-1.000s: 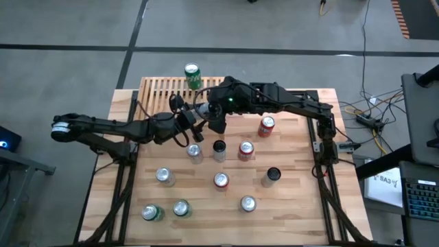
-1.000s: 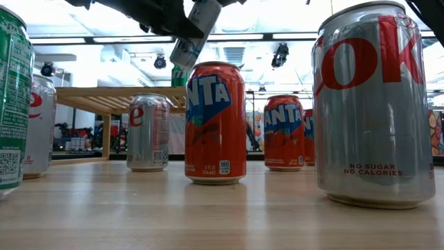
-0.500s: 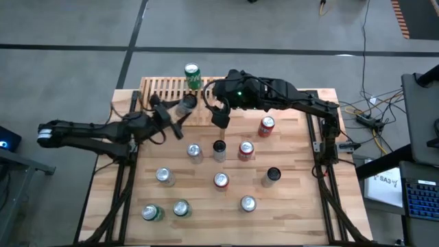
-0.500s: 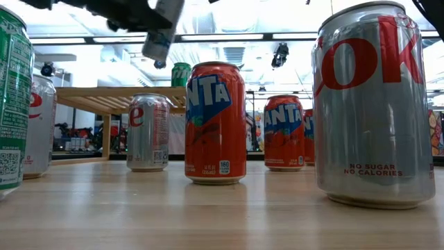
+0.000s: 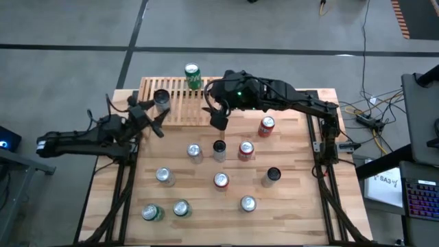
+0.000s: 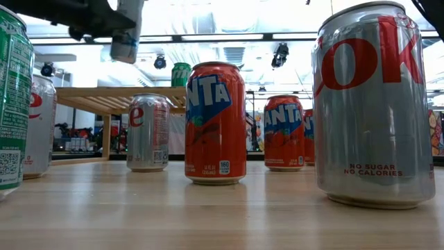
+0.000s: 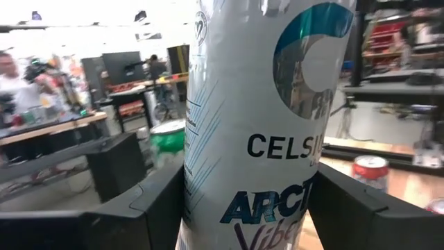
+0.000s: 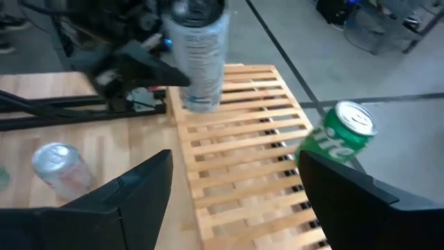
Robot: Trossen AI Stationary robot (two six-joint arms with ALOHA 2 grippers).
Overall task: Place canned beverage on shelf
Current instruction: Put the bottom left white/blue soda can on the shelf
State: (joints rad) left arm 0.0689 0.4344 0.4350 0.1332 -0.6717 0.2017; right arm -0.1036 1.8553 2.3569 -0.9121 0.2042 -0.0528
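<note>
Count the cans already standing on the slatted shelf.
1: a green can stands at the shelf's far edge. The left gripper holds a silver can above the shelf's left end, not yet set down.

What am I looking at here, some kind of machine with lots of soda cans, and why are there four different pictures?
It is a two-armed robot at a wooden table. One picture looks down from above, one looks level across the tabletop, and two come from cameras on the wrists. The left gripper holds a silver Celsius can upright over the slatted wooden shelf. A green can already stands on that shelf. The right gripper, open and empty, hovers at the shelf's other end. About ten more cans, among them an orange Fanta can, stand on the table.
</note>
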